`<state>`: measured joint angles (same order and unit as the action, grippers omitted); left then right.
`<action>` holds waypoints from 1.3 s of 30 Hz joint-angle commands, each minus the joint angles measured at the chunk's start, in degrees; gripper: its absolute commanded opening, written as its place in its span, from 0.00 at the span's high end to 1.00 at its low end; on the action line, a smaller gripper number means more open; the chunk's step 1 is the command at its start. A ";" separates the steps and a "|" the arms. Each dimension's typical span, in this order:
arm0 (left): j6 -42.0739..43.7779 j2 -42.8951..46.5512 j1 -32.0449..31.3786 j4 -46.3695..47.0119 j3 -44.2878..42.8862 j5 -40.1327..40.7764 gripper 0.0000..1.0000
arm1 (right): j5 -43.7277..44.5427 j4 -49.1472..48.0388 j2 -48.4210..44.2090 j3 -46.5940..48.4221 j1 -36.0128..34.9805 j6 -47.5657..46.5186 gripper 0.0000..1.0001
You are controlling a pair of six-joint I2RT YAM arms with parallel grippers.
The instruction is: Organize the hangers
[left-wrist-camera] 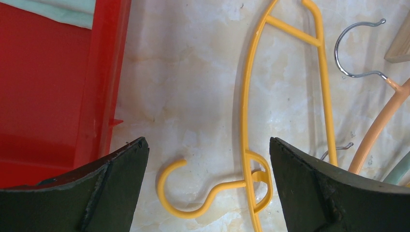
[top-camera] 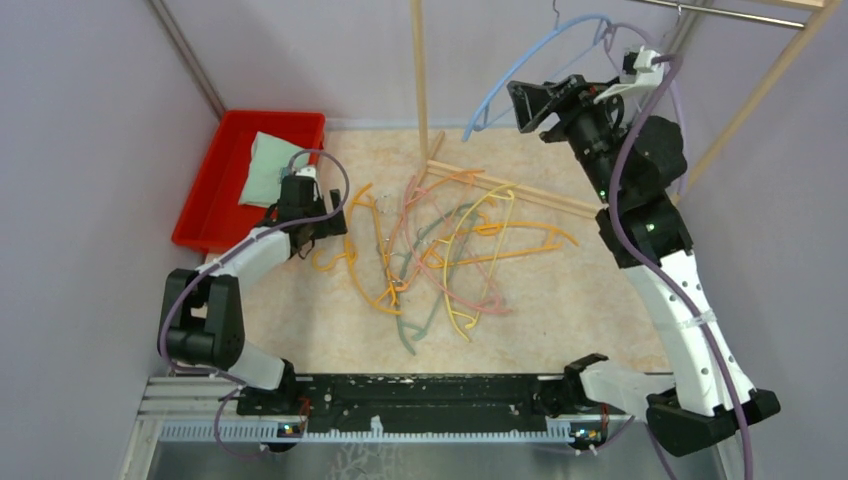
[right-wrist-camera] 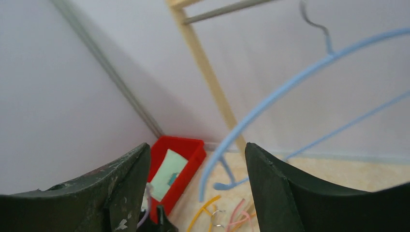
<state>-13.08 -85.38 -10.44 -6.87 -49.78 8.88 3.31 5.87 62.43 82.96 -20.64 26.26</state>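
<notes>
The right gripper (right-wrist-camera: 196, 159) stands with fingers spread, clear of the blue hanger (right-wrist-camera: 290, 82) (apparently hooked overhead). The left gripper (left-wrist-camera: 208, 145), fingers wide, is near the yellow hanger (left-wrist-camera: 243, 106), likely for pickup.

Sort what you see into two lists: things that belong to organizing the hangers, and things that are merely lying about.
Belongs to the job:
- blue hanger, raised near the rack
- yellow hanger, flat on the table
- tangled hanger pile mid-table
- wooden rack, likely where they go

Just lying about:
- red bin at the table's far left
- green cloth inside it
</notes>
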 commanded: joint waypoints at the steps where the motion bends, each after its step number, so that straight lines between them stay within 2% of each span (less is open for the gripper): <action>1: -1.30 -2.28 0.42 1.17 -3.71 -1.99 0.00 | -18.28 2.77 3.88 10.00 -1.64 -7.80 0.30; 4: -2.29 -3.59 0.42 1.17 -4.76 -2.65 0.00 | -27.87 10.70 11.00 16.56 -3.41 -8.96 0.34; 7: -3.05 -4.21 0.42 1.34 -5.07 -3.25 0.00 | -31.66 19.62 17.58 19.73 -8.25 -13.03 0.36; 11: -3.04 -4.65 0.42 1.64 -4.35 -3.11 0.00 | -31.24 31.38 26.76 22.96 -16.31 -19.51 0.41; 16: -3.14 -4.58 0.42 1.70 -3.31 -2.74 0.00 | -26.84 37.48 34.57 17.83 -23.12 -26.44 0.46; 20: -2.88 -3.94 0.42 1.87 -2.04 -1.86 0.00 | -25.83 34.28 36.03 6.71 -24.75 -26.12 0.48; 24: -3.20 -3.12 0.43 1.91 -0.78 -1.69 0.00 | -23.76 31.75 36.10 -4.30 -25.37 -25.90 0.54; 29: -3.42 -2.86 0.42 1.48 0.32 -2.10 0.00 | -20.72 25.69 34.73 -14.99 -25.78 -24.62 0.54; 33: -3.60 -2.62 0.42 1.50 1.03 -2.46 0.00 | -16.97 23.47 34.42 -18.23 -25.78 -23.45 0.55; 37: -3.79 -2.30 0.42 1.39 1.17 -2.60 0.00 | -16.40 26.19 32.86 -15.99 -25.83 -23.21 0.57; 39: -3.96 -2.04 0.42 1.45 1.41 -2.67 0.00 | -16.49 27.55 28.94 -14.74 -25.85 -23.07 0.57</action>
<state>-16.36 -89.60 -10.35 -6.02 -49.10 6.76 -15.38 33.54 98.76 64.82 -46.39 2.76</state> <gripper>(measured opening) 0.997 0.430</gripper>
